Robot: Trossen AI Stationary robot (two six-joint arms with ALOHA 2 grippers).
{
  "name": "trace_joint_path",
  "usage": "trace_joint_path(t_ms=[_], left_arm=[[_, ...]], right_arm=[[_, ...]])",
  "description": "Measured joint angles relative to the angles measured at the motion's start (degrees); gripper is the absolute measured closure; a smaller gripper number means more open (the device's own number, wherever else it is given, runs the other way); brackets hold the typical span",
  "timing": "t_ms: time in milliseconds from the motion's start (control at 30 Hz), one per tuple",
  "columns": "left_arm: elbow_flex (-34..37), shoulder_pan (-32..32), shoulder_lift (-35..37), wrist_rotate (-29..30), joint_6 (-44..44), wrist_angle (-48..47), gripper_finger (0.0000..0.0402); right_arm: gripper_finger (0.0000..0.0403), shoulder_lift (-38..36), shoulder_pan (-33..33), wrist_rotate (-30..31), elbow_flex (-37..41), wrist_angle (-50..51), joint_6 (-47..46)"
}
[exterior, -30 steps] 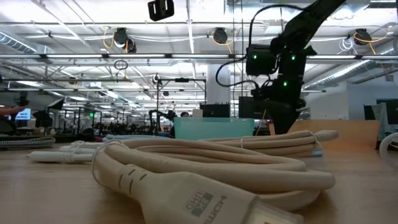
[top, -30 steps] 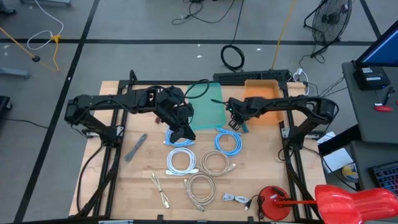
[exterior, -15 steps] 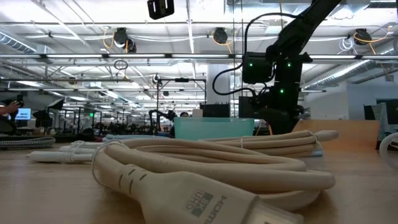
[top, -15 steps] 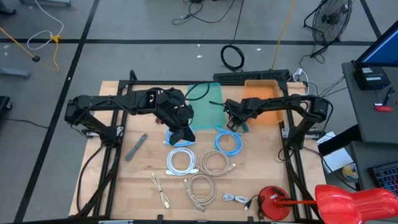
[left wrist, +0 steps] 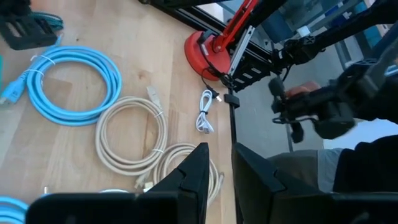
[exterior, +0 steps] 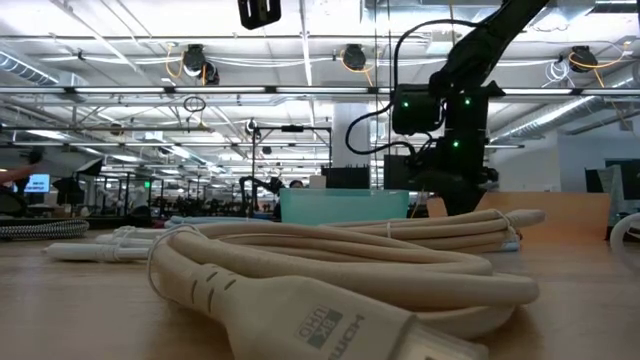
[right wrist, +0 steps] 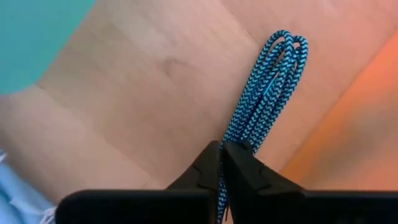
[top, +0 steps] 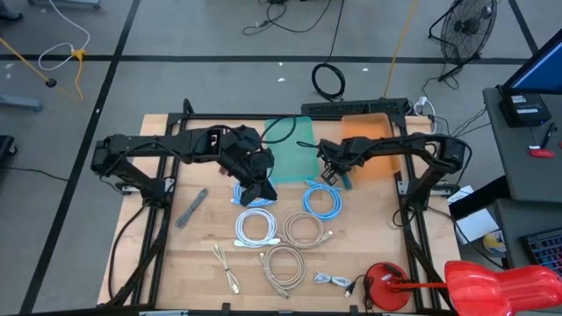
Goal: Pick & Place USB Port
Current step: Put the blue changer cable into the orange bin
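Right end effector (right wrist: pixel 221 163) clenched on braided cable (right wrist: pixel 264 93) on counter (right wrist: pixel 143 106) between teal bin (top: pixel 297 145) and orange bin (top: pixel 373 140); thin bundle could slip out. Left end effector (left wrist: pixel 216 168) part-closed, empty.

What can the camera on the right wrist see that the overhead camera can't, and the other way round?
Only the right wrist view shows the right pincer shut on a blue-and-black braided cable bundle. Only the high view shows the left pincer, the light blue coiled cable, the beige coiled cable and the red clamp base. Both show the wooden table, the teal bin and the orange bin.
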State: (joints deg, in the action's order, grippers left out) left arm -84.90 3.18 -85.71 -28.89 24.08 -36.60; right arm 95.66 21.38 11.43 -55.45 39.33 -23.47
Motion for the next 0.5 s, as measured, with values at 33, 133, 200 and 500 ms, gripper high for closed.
trace_joint_path(t_ms=[33, 133, 200, 500], left_arm=[[0.0, 0.0, 0.0, 0.1, 0.0, 0.0, 0.033], [0.0, 0.0, 0.0, 0.5, -0.2, 0.1, 0.033], [0.0, 0.0, 0.0, 0.5, -0.4, 0.3, 0.033], [0.0, 0.0, 0.0, 0.9, -1.1, 0.4, 0.033]], right_arm=[[0.0401, -0.4, -0.3, -0.3, -0.6, 0.7, -0.1], [0.0402, -2.4, -0.6, 0.2, -3.6, 1.6, -0.1], [0.0402, -3.9, -0.4, 1.9, -6.0, 1.8, -0.1], [0.04, -8.3, 0.4, 0.2, -11.4, 3.9, 0.8]])
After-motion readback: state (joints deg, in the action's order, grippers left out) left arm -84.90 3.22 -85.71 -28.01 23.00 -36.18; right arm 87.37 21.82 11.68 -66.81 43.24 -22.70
